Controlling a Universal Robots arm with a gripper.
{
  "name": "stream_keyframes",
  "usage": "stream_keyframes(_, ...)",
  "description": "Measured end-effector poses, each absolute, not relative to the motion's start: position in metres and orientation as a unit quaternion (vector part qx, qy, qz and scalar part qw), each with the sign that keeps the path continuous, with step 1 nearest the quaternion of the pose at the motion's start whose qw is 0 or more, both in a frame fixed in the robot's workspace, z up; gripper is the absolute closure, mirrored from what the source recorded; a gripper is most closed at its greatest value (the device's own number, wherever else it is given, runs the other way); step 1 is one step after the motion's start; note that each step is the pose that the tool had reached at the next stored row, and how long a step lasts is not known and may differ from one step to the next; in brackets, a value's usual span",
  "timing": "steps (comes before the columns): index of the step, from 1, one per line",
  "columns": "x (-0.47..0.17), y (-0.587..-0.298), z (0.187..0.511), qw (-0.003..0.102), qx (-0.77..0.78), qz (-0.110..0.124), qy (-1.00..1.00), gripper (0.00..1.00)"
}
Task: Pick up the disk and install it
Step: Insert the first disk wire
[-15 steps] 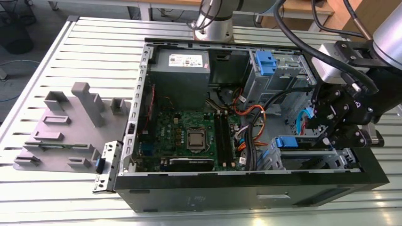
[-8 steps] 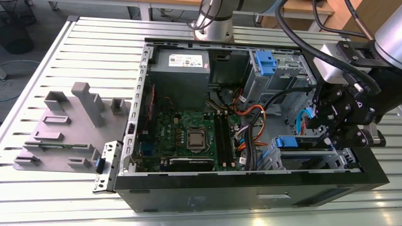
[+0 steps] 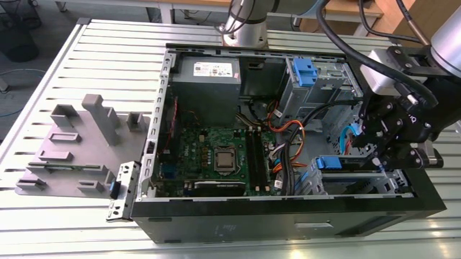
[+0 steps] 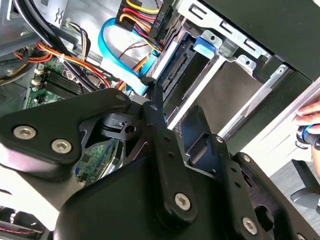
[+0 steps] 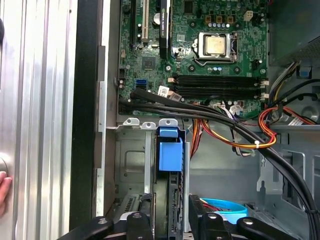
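Gripper [image 5: 171, 214] jaws stand narrowly apart, one on each face of the disk [image 5: 170, 152], not pinching it. In the exterior view the motherboard [image 3: 216, 154] lies at nine o'clock. The disk stands on edge in the drive cage [image 3: 360, 182], its long axis seemingly running nine-to-three under the gripper.

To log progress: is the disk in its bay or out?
In: the disk stands on edge between the walls of the bay. Whether it is fully seated, cannot tell.
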State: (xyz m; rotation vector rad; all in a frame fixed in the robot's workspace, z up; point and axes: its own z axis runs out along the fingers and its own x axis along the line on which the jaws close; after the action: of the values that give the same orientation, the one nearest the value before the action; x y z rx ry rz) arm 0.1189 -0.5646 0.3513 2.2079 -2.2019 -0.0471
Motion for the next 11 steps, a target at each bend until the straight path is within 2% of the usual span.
stream_keyframes(11,0.119,-0.565,0.37,0.011,0.708,-0.015,-0.706,0.58)
